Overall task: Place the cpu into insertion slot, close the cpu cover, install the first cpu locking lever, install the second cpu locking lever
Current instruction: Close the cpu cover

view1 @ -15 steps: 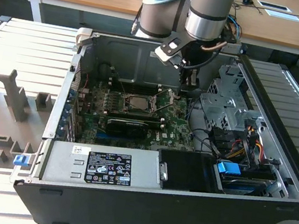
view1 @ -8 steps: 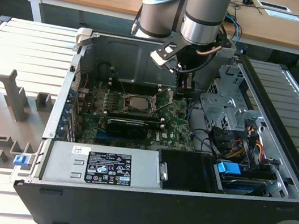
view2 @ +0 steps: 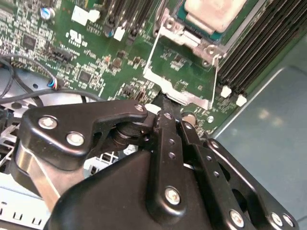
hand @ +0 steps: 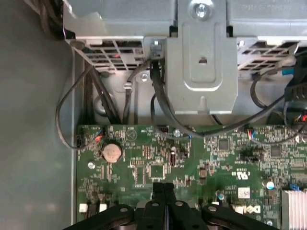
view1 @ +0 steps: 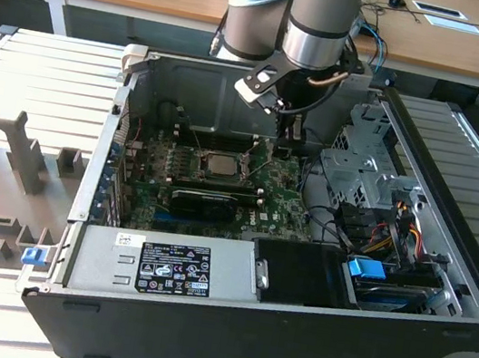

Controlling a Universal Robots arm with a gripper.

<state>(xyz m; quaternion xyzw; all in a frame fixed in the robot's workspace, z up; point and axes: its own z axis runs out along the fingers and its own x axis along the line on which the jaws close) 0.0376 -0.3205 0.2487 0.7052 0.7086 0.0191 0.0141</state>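
We find the gripper [view2: 163, 106], jaws clenched empty, tip at the cover [view2: 178, 93]: thin, stiff, springy, we judge; press its free edge.

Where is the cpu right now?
In the exterior view, the cpu sits in the insertion slot, to the exterior view's left of the end effector.

From where I stand I count one robot arm [view1: 322, 18] with one gripper [hand: 163, 184], and one open computer case [view1: 285, 343]. Inside the case are one motherboard [view1: 286, 205] and one cpu [view1: 220, 165]. One long black card [view1: 208, 201] lies at six o'clock from the cpu, and one power supply [view1: 160, 267] lies farther out at six. The first wrist view shows one coin battery [hand: 111, 152].
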